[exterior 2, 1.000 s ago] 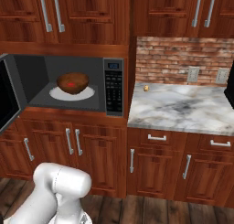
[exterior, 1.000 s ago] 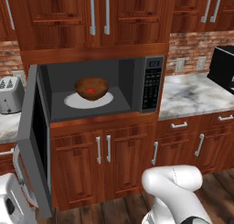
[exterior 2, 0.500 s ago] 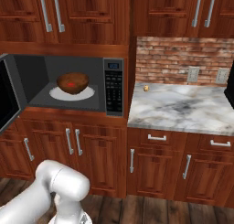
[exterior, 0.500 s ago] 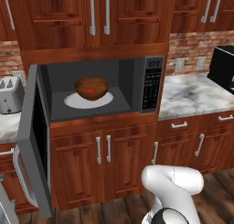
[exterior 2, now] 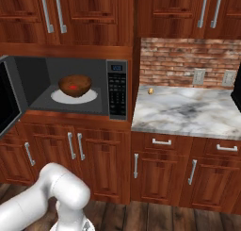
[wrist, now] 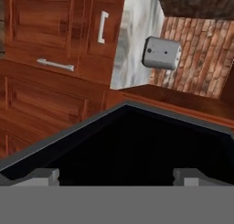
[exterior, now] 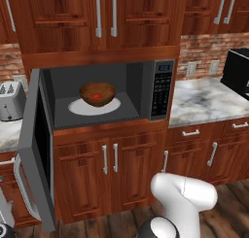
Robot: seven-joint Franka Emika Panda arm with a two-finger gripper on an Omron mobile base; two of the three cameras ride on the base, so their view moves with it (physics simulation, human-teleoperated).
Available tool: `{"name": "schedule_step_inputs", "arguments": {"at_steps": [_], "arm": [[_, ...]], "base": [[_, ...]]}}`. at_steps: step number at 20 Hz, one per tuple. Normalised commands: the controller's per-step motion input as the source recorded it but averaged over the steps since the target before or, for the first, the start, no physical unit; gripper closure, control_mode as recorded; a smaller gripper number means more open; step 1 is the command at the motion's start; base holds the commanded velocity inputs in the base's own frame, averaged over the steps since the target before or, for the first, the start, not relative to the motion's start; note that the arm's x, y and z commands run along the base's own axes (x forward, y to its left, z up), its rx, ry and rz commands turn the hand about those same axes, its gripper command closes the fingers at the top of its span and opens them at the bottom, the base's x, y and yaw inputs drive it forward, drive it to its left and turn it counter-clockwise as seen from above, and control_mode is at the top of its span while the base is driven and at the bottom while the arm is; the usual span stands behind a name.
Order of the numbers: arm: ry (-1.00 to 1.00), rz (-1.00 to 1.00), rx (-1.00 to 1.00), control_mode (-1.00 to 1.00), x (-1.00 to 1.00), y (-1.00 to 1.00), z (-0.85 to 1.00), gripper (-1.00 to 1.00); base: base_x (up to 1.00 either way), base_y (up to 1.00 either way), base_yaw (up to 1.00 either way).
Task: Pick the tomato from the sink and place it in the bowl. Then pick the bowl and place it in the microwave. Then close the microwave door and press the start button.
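Note:
The microwave (exterior: 161,89) (exterior 2: 116,91) stands open in the wooden cabinetry. On its white turntable (exterior: 78,107) sits the brown bowl (exterior: 97,92) (exterior 2: 75,84), upright, with the red tomato (exterior: 97,96) (exterior 2: 72,87) inside it. The microwave door (exterior: 36,149) (exterior 2: 7,103) swings out to the left, its silver handle low at the outer edge. In the hand view my gripper (wrist: 114,177) is open, close to the door's black window (wrist: 137,145), with nothing between its fingers. The sink is out of view.
A silver toaster (exterior: 9,101) (wrist: 161,53) stands on the counter left of the microwave. A marble counter (exterior: 204,98) (exterior 2: 188,107) runs to the right, with a black appliance (exterior: 238,72) at its far end and a small yellowish item (exterior 2: 150,90) near the brick wall. Wooden cabinets sit below.
My arm has swung lower and further left. The bowl, the tomato and the door have not moved.

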Motion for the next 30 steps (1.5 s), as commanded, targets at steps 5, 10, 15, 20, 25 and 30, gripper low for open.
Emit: {"name": "schedule_step_inputs", "arguments": {"at_steps": [5, 10, 15, 20, 25, 30], "arm": [[0.00, -0.01, 0.00, -1.00, 0.59, -0.01, -0.07, -1.00], [0.00, 0.00, 0.06, -1.00, 0.23, -0.33, 0.00, -1.00], [0.00, 0.00, 0.15, -1.00, -0.06, -0.92, 0.00, -1.00], [0.00, 0.00, 0.17, -1.00, -0.01, -1.00, 0.00, -1.00], [0.00, 0.00, 0.16, -1.00, 0.00, -1.00, 0.10, -1.00], [0.00, 0.00, 0.14, -1.00, 0.09, -1.00, 0.16, -1.00]], "base": [[0.00, 0.00, 0.00], [0.00, 0.00, 0.00], [0.00, 0.00, 0.00], [0.00, 0.00, 0.00], [0.00, 0.00, 0.00], [0.00, 0.00, 0.00]]}}
